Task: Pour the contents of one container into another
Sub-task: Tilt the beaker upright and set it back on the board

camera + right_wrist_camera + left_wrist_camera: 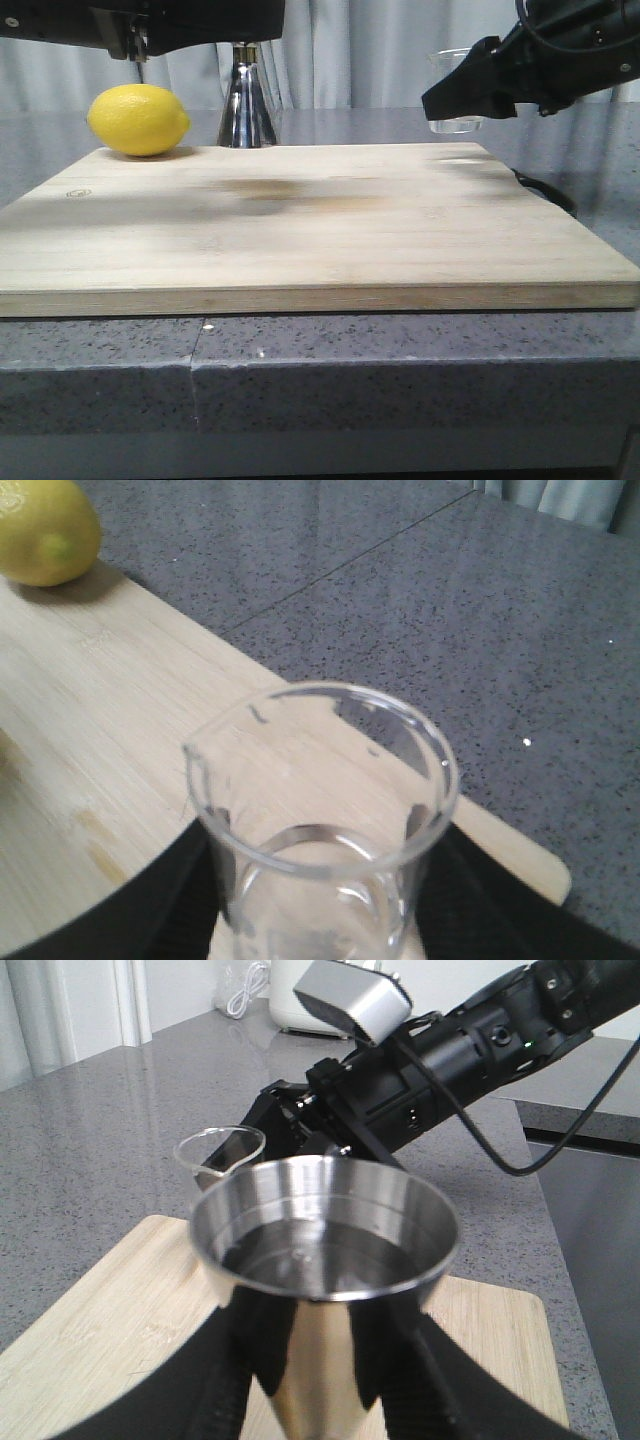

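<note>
The right pincer (pixel 455 100) is clamped on the glass beaker (pixel 456 88), holding it upright in the air above the far right corner of the wooden board (pixel 300 225). In the right wrist view its dark fingers (pixel 195 880) press both sides of the beaker (pixel 320 820), whose rim and pouring lip are plainly visible; whether any liquid lies inside cannot be told.

The left pincer (pixel 320 1360) grips the steel jigger (pixel 325 1250) around its narrowing body, one black finger on each side. In the left wrist view the jigger's open cup faces up and holds a shallow pool of dark, reflective liquid. In the front view the jigger (pixel 246 100) stands upright at the far edge of the board, left of centre, its upper part hidden behind the left arm (pixel 150 25).

From the left wrist view the beaker (pixel 220 1155) sits just beyond the jigger's rim, apart from it, with the right arm (pixel 450 1050) behind.

A yellow lemon (pixel 138 120) rests on the far left corner of the board. The board lies on a grey speckled worktop (pixel 300 370), with pale curtains (pixel 360 50) behind.
</note>
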### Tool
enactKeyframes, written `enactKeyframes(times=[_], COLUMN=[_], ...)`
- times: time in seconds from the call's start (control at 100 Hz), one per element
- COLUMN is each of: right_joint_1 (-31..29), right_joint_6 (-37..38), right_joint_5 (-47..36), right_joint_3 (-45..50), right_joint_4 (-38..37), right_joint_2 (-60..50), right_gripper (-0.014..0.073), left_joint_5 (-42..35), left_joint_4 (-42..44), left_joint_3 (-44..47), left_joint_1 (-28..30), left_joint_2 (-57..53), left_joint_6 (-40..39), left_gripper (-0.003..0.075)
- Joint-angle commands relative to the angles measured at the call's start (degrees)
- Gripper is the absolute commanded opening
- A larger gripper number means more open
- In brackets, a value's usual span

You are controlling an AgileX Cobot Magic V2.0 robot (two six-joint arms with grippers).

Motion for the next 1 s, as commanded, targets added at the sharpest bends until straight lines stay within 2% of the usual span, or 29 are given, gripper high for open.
enactKeyframes(times=[0.0,0.39,0.75,0.82,0.99], right_joint_1=[-0.3,-0.3,-0.3,-0.3,-0.3], right_joint_6=[-0.7,-0.7,-0.7,-0.7,0.4], right_joint_5=[-3.5,-3.2,0.4,0.2,0.2], right_joint_3=[-2.5,-2.6,-2.6,-2.6,-2.6], right_joint_4=[1.7,1.7,1.7,1.7,1.7], right_joint_2=[-1.0,1.5,1.6,1.6,1.5], right_gripper=[0.0318,0.0319,0.0328,0.037,0.054], left_joint_5=[6.3,6.3,6.3,6.3,6.3], left_joint_4=[-4.6,-4.6,-4.6,-4.6,-4.6], left_joint_3=[-1.7,-1.7,-1.7,-1.7,-1.7], left_joint_1=[-0.5,-0.5,-0.5,-0.5,-0.5], left_joint_2=[-2.7,-2.7,-2.7,-2.7,-2.7], left_joint_6=[-0.4,-0.4,-0.4,-0.4,-0.4], left_gripper=[0.0231,0.0231,0.0231,0.0231,0.0231])
